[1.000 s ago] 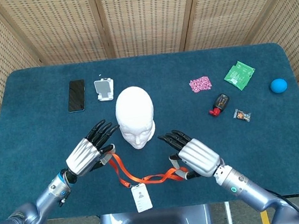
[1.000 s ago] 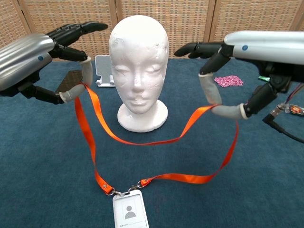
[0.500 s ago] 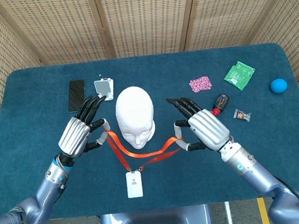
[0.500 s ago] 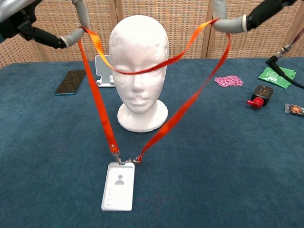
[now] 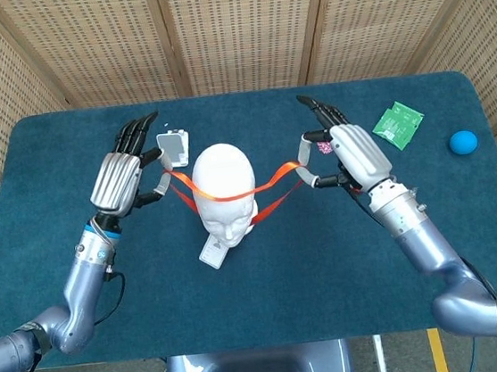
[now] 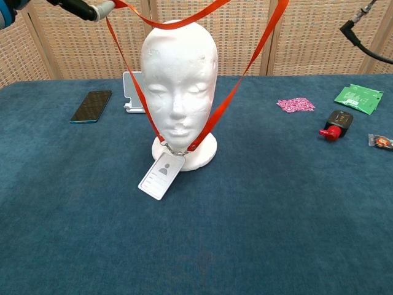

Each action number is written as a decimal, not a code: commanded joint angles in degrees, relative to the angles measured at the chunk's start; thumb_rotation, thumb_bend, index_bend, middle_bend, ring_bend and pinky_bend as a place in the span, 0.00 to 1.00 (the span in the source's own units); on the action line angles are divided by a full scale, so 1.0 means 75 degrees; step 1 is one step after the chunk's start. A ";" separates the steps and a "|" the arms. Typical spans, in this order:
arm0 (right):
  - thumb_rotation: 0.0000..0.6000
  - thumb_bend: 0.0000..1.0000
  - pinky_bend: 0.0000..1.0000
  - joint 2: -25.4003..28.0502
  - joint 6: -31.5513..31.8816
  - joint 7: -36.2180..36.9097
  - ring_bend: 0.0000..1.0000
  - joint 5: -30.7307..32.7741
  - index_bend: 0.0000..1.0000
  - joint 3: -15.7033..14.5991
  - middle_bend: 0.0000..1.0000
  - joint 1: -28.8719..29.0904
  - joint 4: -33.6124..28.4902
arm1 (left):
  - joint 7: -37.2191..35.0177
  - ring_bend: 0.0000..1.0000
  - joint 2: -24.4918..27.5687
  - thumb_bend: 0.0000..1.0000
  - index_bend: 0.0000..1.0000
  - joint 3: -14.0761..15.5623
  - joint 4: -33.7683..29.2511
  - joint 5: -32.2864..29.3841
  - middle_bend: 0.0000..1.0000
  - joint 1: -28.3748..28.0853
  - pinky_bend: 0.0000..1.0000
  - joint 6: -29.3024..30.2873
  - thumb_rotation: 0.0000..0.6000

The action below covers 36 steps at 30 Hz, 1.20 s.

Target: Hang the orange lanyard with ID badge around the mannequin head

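Above mannequin head (image 5: 224,191), my left hand (image 5: 123,173) and right hand (image 5: 349,150) apparently pinch orange lanyard (image 5: 231,192); badge (image 6: 161,176) hangs over blue table (image 5: 327,249).

Blue-carpeted table (image 5: 268,282) carries the white mannequin head (image 6: 179,92) standing upright on its round base at centre; behind it to the left a small white stand (image 6: 133,93) and a dark phone (image 6: 91,106) lying flat; out on the right a pink patterned packet (image 6: 295,104), a green packet (image 6: 358,98), a black-and-red gadget (image 6: 335,123), a small wrapped sweet (image 6: 382,141), and a blue ball (image 5: 463,141) near the edge
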 commanded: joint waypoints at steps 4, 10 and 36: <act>1.00 0.72 0.00 -0.0271 -0.0550 -0.0135 0.00 0.1362 0.77 0.0350 0.00 0.0632 0.0938 | 0.0382 0.00 -0.0025 0.46 0.69 -0.0596 0.0274 -0.1491 0.00 -0.0504 0.00 -0.0839 1.00; 1.00 0.72 0.00 -0.0595 -0.1051 -0.0258 0.00 0.2413 0.77 0.0474 0.00 0.1162 0.1867 | 0.0580 0.00 -0.0213 0.46 0.69 -0.0783 0.0811 -0.2246 0.00 -0.0864 0.00 -0.1237 1.00; 1.00 0.58 0.00 -0.2629 -0.2805 -0.0789 0.00 0.3493 0.68 -0.0232 0.00 0.2422 0.5849 | 0.0160 0.00 -0.1528 0.46 0.00 -0.0570 0.3582 -0.3211 0.00 -0.1768 0.00 -0.2789 1.00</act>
